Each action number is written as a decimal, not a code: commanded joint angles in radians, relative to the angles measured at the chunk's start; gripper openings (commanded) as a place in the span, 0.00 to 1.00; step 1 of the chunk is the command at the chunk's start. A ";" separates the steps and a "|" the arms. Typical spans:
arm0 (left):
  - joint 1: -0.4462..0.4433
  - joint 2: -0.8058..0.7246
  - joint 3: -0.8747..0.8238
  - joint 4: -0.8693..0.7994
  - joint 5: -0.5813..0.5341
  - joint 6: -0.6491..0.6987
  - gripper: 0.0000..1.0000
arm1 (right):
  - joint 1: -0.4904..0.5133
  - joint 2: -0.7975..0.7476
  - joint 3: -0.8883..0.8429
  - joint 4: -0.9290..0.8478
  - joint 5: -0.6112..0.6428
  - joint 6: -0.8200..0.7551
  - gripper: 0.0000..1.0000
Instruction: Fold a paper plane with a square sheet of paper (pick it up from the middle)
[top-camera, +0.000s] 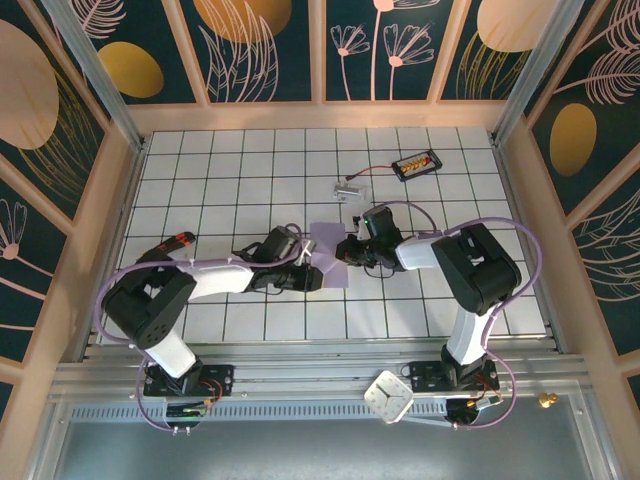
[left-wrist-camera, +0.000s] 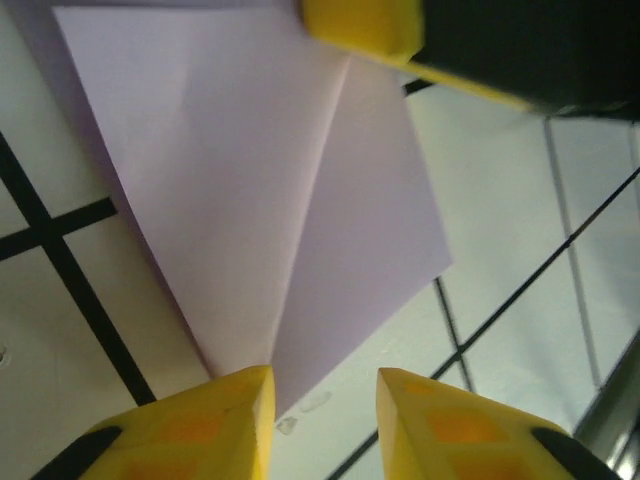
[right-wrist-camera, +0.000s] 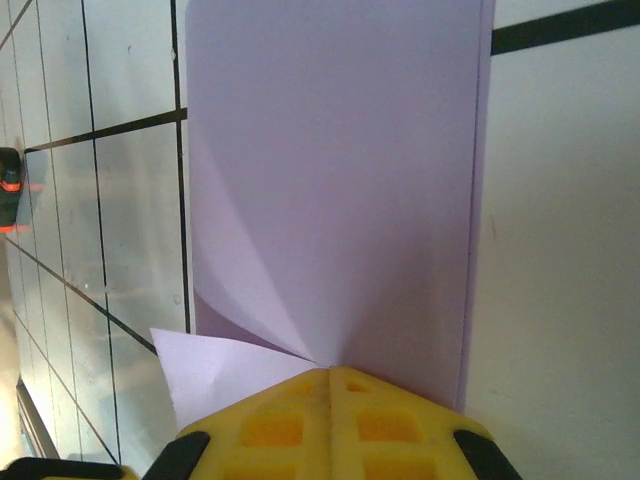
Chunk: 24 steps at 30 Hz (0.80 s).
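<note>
The square sheet of paper (top-camera: 328, 250) is lavender and lies folded on the white tiles between my two grippers. In the left wrist view the paper (left-wrist-camera: 250, 180) has a centre crease and narrows to a point by my left gripper (left-wrist-camera: 325, 375). That gripper is open, the point just touching one yellow finger (left-wrist-camera: 235, 420) with bare tile in the gap. My right gripper (right-wrist-camera: 330, 370) is shut on the paper's (right-wrist-camera: 350, 180) edge, where a flap curls up. From above, the left gripper (top-camera: 305, 262) and the right gripper (top-camera: 345, 250) face each other across the sheet. The paper plane is not finished yet.
A clear plastic piece with a wire (top-camera: 350, 188) and a black box with orange parts (top-camera: 415, 163) lie towards the back right. A small white clock-like square (top-camera: 389, 396) sits on the near rail. A red-and-black item (top-camera: 178, 241) lies at the left. Wooden walls frame the table.
</note>
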<state>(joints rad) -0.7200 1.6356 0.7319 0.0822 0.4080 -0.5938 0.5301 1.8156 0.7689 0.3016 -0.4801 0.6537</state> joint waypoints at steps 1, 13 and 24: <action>0.001 -0.037 -0.002 0.072 0.021 -0.086 0.34 | -0.005 0.024 -0.034 0.011 0.005 -0.005 0.00; 0.001 0.144 0.080 0.025 -0.010 -0.026 0.00 | -0.018 0.019 -0.048 -0.004 0.018 -0.018 0.00; 0.014 0.101 -0.091 0.064 0.015 -0.072 0.00 | -0.027 0.035 -0.044 -0.087 0.069 -0.058 0.00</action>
<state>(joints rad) -0.7155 1.7416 0.7074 0.2241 0.4107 -0.6453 0.5198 1.8160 0.7498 0.3328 -0.4881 0.6334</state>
